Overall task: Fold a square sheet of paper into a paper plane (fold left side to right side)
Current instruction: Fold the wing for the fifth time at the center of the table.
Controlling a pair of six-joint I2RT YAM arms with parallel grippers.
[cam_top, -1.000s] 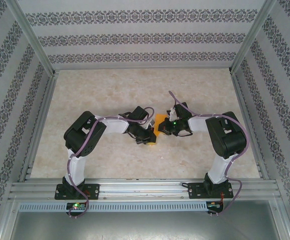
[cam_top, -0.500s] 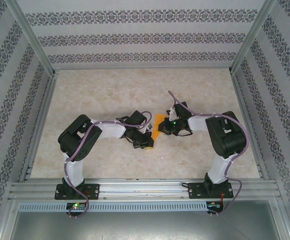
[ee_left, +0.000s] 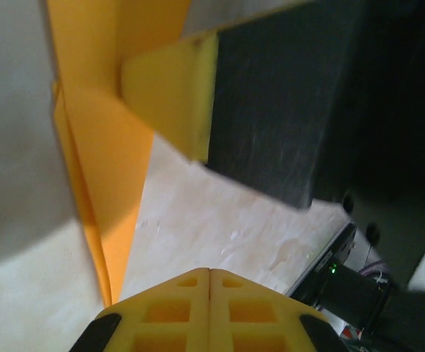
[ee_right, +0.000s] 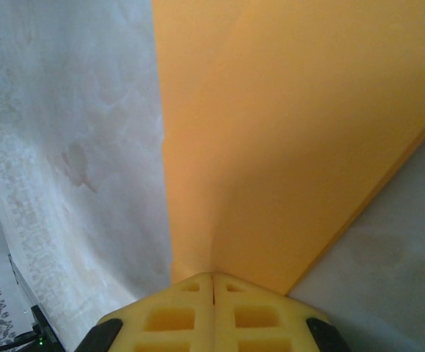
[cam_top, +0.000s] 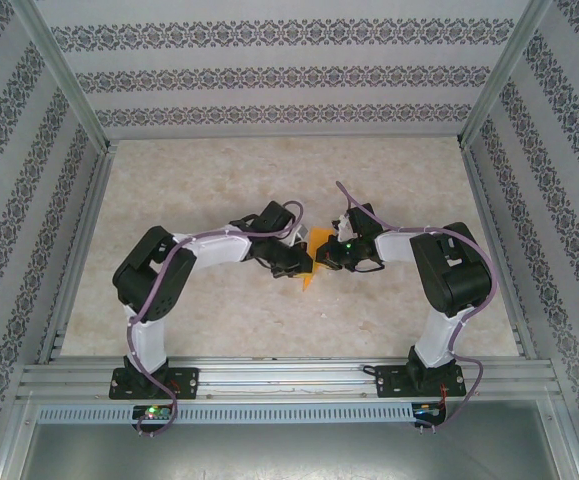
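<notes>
The orange sheet of paper (cam_top: 315,252) lies folded into a narrow pointed shape on the table between my two grippers. My left gripper (cam_top: 302,264) is shut and empty just left of it; in the left wrist view its fingertips (ee_left: 210,273) meet above bare table, with the paper (ee_left: 106,161) to their left. My right gripper (cam_top: 327,258) is shut at the paper's right edge. In the right wrist view its closed tips (ee_right: 213,276) touch the paper (ee_right: 293,132), where a faint crease runs up from them. Its yellow pad (ee_left: 169,88) rests against the paper.
The beige tabletop (cam_top: 219,190) is walled by patterned panels on three sides. An aluminium rail (cam_top: 289,378) with both arm bases runs along the near edge. The right arm's black body (ee_left: 285,95) hangs close in front of the left wrist camera.
My left gripper has risen a little. The paper now shows a pointed lower tip. The right arm has stayed put.
</notes>
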